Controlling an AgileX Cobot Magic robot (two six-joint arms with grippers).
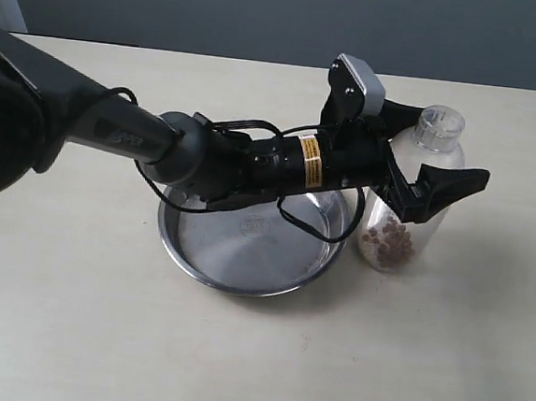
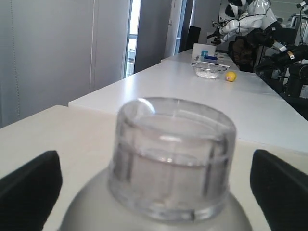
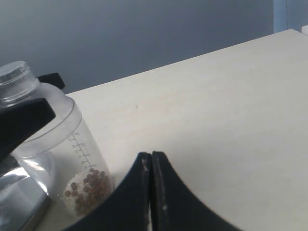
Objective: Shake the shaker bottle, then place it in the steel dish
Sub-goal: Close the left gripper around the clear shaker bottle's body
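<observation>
Waiting round shallow shiny steel dish (image 1: 232, 287): sat nearest, empty, ready for the bottle.
Clear frosted plastic shaker bottle (image 1: 440, 164): stood upright on the beige table (image 1: 69, 333), just beside the dish.
Left gripper (image 2: 155, 155): fingers spread wide around the bottle's shoulder, apparently positioned to grasp.
Right gripper (image 3: 150, 156): fingers pressed together, idle, holding nothing.

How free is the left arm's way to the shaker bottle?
Probably yes. The left gripper straddles the shaker bottle, its open fingers either side of it with nothing between. The steel dish lies under the arm, not blocking.
</observation>
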